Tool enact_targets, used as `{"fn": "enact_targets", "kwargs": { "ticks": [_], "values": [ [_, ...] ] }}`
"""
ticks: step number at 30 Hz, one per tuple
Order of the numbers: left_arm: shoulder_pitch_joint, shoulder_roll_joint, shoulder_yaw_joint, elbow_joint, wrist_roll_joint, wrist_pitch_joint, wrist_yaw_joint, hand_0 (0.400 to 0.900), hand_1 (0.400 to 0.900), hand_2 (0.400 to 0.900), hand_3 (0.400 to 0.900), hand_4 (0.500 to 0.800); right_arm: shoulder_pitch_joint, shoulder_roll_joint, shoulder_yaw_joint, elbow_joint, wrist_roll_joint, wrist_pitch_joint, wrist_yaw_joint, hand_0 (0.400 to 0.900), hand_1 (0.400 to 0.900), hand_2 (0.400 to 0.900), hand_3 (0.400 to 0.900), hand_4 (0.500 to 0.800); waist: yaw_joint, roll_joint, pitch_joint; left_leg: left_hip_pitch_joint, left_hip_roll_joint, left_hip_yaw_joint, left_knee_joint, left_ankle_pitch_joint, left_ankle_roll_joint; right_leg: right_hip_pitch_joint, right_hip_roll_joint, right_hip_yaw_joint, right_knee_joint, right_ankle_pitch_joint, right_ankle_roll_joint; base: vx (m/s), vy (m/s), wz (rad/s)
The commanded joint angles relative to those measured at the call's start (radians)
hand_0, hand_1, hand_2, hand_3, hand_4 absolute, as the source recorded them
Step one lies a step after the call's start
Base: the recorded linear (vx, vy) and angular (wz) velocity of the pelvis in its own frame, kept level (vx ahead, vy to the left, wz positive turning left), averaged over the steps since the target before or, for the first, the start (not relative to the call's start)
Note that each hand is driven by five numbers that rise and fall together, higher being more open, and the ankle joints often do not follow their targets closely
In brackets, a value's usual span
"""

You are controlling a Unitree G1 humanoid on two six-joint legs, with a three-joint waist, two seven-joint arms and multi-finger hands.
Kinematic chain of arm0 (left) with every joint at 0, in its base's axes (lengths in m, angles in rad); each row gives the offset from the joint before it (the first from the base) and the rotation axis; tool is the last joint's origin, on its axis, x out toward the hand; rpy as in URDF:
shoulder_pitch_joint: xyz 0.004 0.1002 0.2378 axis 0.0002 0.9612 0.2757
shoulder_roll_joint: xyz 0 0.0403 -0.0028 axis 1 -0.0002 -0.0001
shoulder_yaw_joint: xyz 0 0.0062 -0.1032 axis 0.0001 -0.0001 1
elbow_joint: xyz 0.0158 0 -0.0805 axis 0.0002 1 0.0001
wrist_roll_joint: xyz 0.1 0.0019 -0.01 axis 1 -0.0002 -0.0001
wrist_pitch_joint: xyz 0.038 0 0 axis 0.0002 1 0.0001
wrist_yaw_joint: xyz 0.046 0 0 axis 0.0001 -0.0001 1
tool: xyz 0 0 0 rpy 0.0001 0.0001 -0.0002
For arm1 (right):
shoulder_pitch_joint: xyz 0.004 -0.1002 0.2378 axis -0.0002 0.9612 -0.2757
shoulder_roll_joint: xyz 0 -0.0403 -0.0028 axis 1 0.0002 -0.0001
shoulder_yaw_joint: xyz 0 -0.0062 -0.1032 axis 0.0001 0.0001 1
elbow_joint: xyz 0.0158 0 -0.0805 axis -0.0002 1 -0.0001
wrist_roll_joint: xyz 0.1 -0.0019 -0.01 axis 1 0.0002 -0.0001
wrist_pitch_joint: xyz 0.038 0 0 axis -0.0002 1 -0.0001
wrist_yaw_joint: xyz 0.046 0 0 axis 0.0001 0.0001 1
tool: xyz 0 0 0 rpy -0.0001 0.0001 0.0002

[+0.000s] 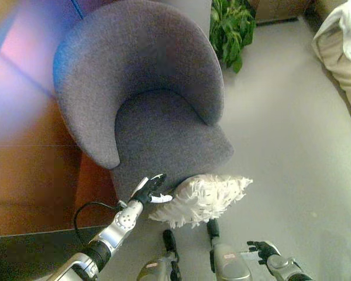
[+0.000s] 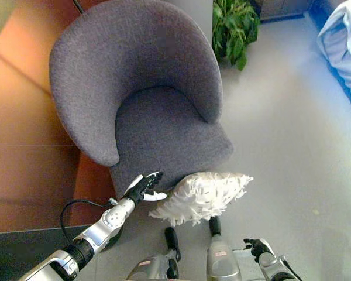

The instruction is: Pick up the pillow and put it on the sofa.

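Observation:
A white fluffy pillow (image 1: 202,198) lies on the grey floor, leaning against the front of a grey round armchair (image 1: 146,93). My left hand (image 1: 150,189) is just left of the pillow, at the chair's front base, fingers straight and open, its white fingertips touching the pillow's left edge. My right hand (image 1: 261,251) is low at the bottom right, off the pillow, with its fingers open and empty. The chair's seat (image 2: 164,132) has nothing on it.
A green potted plant (image 1: 231,29) stands behind the chair at the right. A beige cushion with a white cloth (image 1: 345,47) lies at the far right. A brown wooden panel (image 1: 29,175) borders the chair on the left.

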Motion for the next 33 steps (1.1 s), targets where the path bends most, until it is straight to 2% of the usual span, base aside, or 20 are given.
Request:
{"fn": "enact_targets", "kwargs": {
  "ticks": [1,8,17,22,28,33],
  "values": [
    [-0.098,-0.010,-0.002,0.028,0.029,-0.075,0.053,0.900,0.900,0.900,0.900,0.800,-0.020,-0.022,0.056,-0.015,0.021,-0.017,-0.028,0.900,0.900,0.900,0.900,0.800,-0.013,-0.064,0.001,-0.080,0.004,0.009,0.158,-0.117,-0.007,-0.092,-0.083,0.015,0.154,-0.106,0.082,-0.04,-0.036,-0.07],
    [-0.184,-0.024,-0.012,0.095,0.037,-0.072,0.094,0.900,0.900,0.900,0.900,0.800,-0.076,-0.023,0.088,-0.042,0.038,-0.025,-0.057,0.900,0.900,0.900,0.900,0.800,-0.020,-0.074,0.060,-0.149,0.015,0.006,0.196,-0.108,-0.013,-0.170,-0.076,0.020,0.200,-0.101,0.070,-0.04,-0.051,-0.07],
    [-0.280,-0.052,-0.019,0.163,0.037,-0.071,0.088,0.900,0.900,0.900,0.900,0.800,-0.150,-0.015,0.111,-0.067,0.051,0.005,-0.074,0.900,0.900,0.900,0.900,0.800,-0.033,-0.075,0.111,-0.206,0.020,0.012,0.212,-0.098,-0.021,-0.238,-0.069,0.028,0.230,-0.097,0.062,-0.03,-0.022,-0.04],
    [-0.329,-0.062,-0.024,0.203,0.046,-0.072,0.116,0.900,0.900,0.900,0.900,0.800,-0.191,-0.011,0.128,-0.079,0.065,0.015,-0.082,0.900,0.900,0.900,0.900,0.800,-0.041,-0.082,0.134,-0.244,0.027,0.021,0.241,-0.097,-0.026,-0.278,-0.068,0.032,0.255,-0.096,0.059,-0.04,-0.024,-0.06],
    [-0.392,-0.059,-0.010,0.254,0.067,-0.076,0.156,0.900,0.900,0.900,0.900,0.800,-0.218,-0.001,0.151,-0.122,0.072,0.033,-0.098,0.900,0.900,0.900,0.900,0.800,-0.052,-0.095,0.135,-0.313,0.036,0.033,0.254,-0.088,-0.030,-0.348,-0.056,0.039,0.272,-0.090,0.059,-0.05,-0.049,-0.05],
    [-0.439,-0.062,-0.014,0.289,0.078,-0.074,0.166,0.900,0.900,0.900,0.900,0.800,-0.240,0.008,0.169,-0.146,0.089,0.039,-0.114,0.900,0.900,0.900,0.900,0.800,-0.060,-0.103,0.135,-0.368,0.044,0.040,0.257,-0.076,-0.035,-0.404,-0.046,0.044,0.284,-0.083,0.059,-0.05,-0.046,-0.06]
  ]
}}
